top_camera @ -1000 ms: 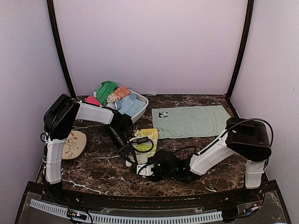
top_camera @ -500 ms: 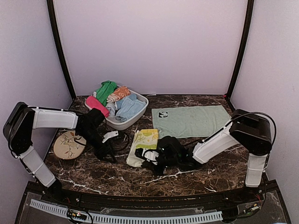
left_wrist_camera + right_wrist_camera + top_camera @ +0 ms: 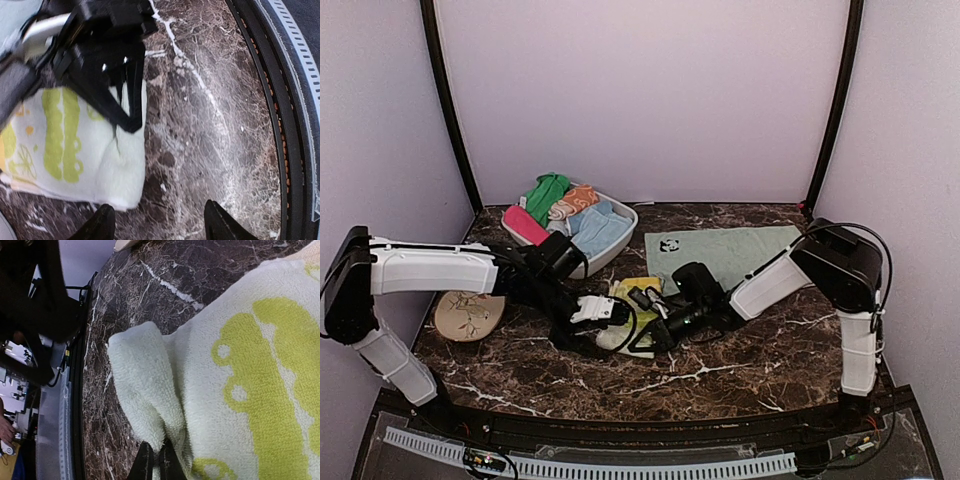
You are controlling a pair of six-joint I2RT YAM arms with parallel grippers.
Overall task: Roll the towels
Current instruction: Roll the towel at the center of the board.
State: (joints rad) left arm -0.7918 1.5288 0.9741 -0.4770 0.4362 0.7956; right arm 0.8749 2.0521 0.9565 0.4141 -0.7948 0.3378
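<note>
Right gripper (image 3: 154, 460): we log its jaws pressed together on a raised fold of the yellow-lime patterned towel (image 3: 240, 365), lower centre of the wrist frame. Left gripper (image 3: 159, 215): jaws spread, above the marble table (image 3: 210, 125), just beside that towel's corner. Pale mint panda towel (image 3: 740, 258): flat, right of centre overhead.

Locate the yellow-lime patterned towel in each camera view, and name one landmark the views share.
Top external: yellow-lime patterned towel mid-table, near the picture's centre.
Left wrist: left half, its lower corner near the bottom edge.
Right wrist: fills the right side, folded corner pinched by the right gripper.
Shared landmark: the brown marble tabletop.
</note>
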